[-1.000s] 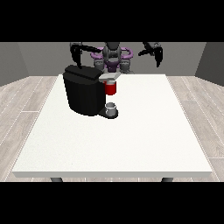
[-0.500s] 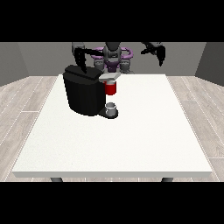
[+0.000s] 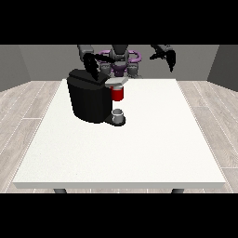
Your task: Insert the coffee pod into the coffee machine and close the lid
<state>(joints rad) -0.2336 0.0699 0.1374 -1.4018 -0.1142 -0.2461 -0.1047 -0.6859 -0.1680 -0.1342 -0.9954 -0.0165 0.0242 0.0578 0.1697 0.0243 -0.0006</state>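
Observation:
A black coffee machine [image 3: 88,97] stands on the left half of the white table [image 3: 139,139]. Its grey lid [image 3: 117,82] lies flat over the red pod holder [image 3: 118,94]. A small grey cup [image 3: 118,115] sits on the machine's base under the holder. The coffee pod itself does not show. The hand at the view's left [image 3: 92,65] hovers just above the machine's back top, fingers pointing down. The hand at the view's right [image 3: 166,55] hangs raised behind the table's far right, away from the machine, fingers relaxed.
The robot's purple and grey torso [image 3: 120,62] stands behind the far edge of the table. Wood-plank floor surrounds the table on all sides.
The hand at the view's left has moved right and down towards the machine's top. The hand at the view's right has barely shifted.

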